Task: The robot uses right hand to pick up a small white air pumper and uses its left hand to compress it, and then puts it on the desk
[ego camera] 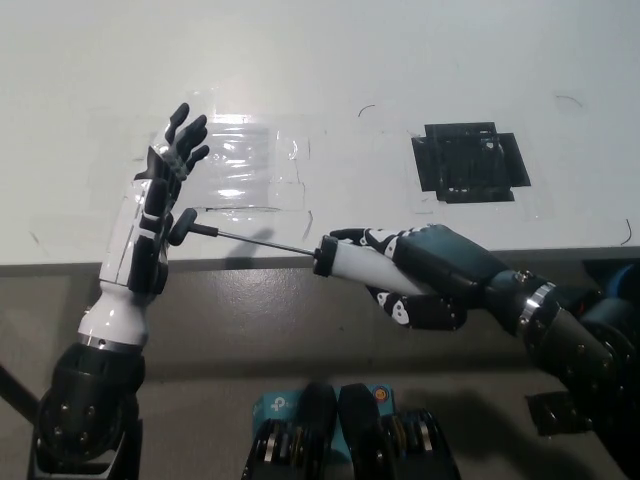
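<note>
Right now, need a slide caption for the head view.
Black right hand grips the white pump at the desk edge; open left hand presses its T-handle.
</note>
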Controlling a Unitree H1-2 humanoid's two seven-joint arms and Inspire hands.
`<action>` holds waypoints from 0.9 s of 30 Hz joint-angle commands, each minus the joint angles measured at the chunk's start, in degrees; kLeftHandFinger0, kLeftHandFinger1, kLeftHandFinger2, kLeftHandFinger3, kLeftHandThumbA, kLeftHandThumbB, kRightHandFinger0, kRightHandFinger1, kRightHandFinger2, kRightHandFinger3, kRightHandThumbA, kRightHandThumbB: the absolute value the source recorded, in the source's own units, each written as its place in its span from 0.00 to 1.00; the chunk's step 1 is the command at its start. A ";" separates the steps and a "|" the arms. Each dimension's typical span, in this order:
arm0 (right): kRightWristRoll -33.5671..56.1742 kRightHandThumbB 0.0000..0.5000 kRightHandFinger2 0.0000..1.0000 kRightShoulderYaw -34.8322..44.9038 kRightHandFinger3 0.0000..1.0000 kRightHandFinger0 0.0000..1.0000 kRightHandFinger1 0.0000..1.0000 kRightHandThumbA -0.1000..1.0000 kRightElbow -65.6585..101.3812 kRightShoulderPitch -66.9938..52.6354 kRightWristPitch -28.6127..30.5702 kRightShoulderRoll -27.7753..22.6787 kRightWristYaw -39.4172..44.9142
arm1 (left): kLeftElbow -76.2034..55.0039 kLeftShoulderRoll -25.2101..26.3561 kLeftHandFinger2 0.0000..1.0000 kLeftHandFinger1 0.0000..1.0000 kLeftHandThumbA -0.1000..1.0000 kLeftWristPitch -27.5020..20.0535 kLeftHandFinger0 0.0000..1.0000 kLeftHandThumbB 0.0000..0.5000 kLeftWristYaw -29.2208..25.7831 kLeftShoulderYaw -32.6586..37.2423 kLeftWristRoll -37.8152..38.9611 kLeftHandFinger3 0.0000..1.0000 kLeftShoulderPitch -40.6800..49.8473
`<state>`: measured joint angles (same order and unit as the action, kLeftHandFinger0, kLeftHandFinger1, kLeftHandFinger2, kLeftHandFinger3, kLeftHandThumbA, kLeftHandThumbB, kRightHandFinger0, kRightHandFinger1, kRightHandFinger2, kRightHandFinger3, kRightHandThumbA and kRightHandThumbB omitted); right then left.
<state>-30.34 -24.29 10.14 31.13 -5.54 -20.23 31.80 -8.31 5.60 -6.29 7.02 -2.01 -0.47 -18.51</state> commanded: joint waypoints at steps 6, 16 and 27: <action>-0.55 0.25 0.83 0.13 0.95 0.04 0.54 0.00 0.08 4.30 0.49 0.98 0.53 | -2.41 0.07 1.00 1.00 1.00 -0.65 1.00 0.70 -0.25 0.82 -0.12 1.00 -0.70; -1.42 0.25 0.84 -1.32 0.95 0.06 0.54 0.00 -0.89 6.91 -0.03 3.39 1.58 | -5.37 -1.08 1.00 1.00 1.00 1.07 1.00 0.70 0.33 2.50 1.02 1.00 0.13; -3.41 0.29 0.85 -3.52 0.93 0.01 0.49 0.00 -5.33 10.42 2.70 6.52 -0.02 | -7.80 -1.69 1.00 1.00 1.00 1.57 1.00 0.72 0.54 4.02 0.81 1.00 0.66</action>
<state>-32.64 -27.12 5.14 37.81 -5.15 -15.13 32.88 -12.98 4.60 -4.85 7.03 0.62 -0.44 -16.72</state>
